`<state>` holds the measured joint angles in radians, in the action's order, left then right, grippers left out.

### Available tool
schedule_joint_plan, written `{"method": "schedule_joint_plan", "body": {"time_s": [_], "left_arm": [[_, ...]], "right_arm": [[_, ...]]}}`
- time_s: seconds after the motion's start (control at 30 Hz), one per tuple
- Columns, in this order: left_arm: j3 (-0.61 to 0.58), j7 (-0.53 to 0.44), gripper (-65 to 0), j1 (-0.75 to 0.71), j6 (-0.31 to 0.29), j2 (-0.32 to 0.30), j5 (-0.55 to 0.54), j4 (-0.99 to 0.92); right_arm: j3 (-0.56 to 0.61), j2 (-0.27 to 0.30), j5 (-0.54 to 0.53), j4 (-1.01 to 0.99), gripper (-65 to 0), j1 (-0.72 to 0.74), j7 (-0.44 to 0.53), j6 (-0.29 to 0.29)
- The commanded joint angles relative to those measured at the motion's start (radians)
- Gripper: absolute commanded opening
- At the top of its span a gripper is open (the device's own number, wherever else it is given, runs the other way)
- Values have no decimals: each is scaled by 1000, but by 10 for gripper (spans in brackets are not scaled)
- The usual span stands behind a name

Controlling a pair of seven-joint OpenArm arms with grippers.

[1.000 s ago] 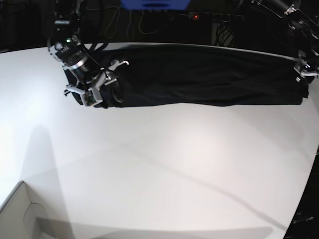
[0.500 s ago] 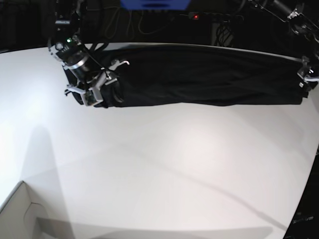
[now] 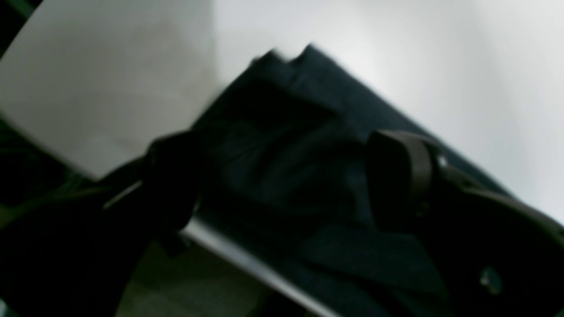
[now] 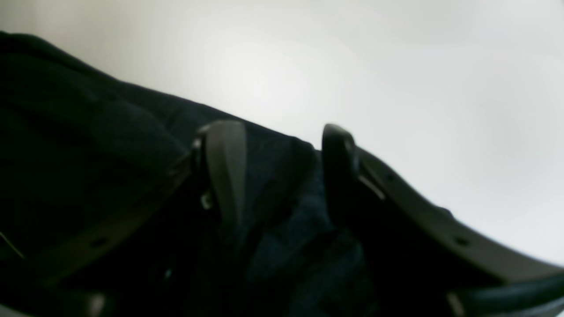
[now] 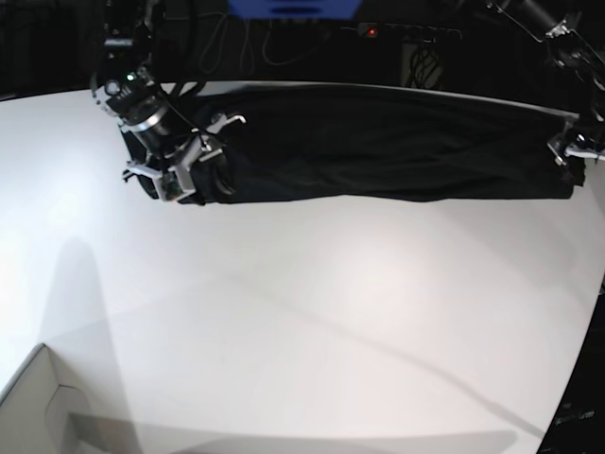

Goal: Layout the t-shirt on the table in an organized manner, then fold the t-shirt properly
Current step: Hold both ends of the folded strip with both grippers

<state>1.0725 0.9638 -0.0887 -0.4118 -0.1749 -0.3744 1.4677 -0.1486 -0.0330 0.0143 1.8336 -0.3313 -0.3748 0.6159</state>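
The black t-shirt [image 5: 378, 142] lies as a long bunched band along the far side of the white table [image 5: 312, 312]. At the band's left end my right gripper [image 5: 182, 175] stands part open over the t-shirt [image 4: 110, 176]. Nothing fills the gap of the right gripper [image 4: 282, 154] between its fingers [image 4: 224, 163]. At the band's right end my left gripper [image 5: 570, 148] stands open. In the left wrist view the left gripper [image 3: 282, 154] has its jaws wide apart over the t-shirt [image 3: 282, 145], whose corner rests flat on the table [image 3: 440, 66].
A white box corner [image 5: 38, 407] sits at the table's near left. The table's curved edge [image 5: 584, 359] drops off at the right. Dark space with cables and a blue object [image 5: 293, 8] lies beyond the far edge, close behind the shirt.
My left gripper has opened and let go of the shirt's right end, shifting slightly left and down in the base view. The right arm and the shirt's left end have not moved.
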Motion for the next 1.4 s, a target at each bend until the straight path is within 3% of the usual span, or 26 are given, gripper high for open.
{"method": "schedule_joint_plan", "body": {"time_s": [0.0, 0.13, 0.37, 0.8, 0.93, 1.03, 1.2, 1.37], "left_arm": [[4, -45, -88, 8, 0, -22, -13, 17], [-4, -144, -88, -32, 0, -16, -13, 15], [-119, -262, -88, -61, 0, -36, -13, -86], [-142, -305, -92, -52, 0, -59, -13, -256], [-209, -305, -95, -59, 0, -61, -15, -276], [-234, -305, -148, -61, 0, -58, -15, -278], [-268, -306, -293, -61, 0, -54, -15, -278], [-272, -308, -366, -53, 0, -54, -15, -301]], "right_arm": [[-1, 2, -20, 21, -363, 5, 26, 5], [-1, 2, -20, 21, -363, 5, 26, 5], [-1, 0, -20, 21, -363, 7, 26, 5], [-1, 2, -20, 21, -363, 7, 26, 5], [-1, 2, -20, 21, -363, 8, 26, 5], [-1, 2, -20, 21, -363, 8, 26, 5], [-1, 2, -20, 21, -363, 8, 26, 5], [-1, 2, -20, 22, -363, 8, 26, 5]]}}
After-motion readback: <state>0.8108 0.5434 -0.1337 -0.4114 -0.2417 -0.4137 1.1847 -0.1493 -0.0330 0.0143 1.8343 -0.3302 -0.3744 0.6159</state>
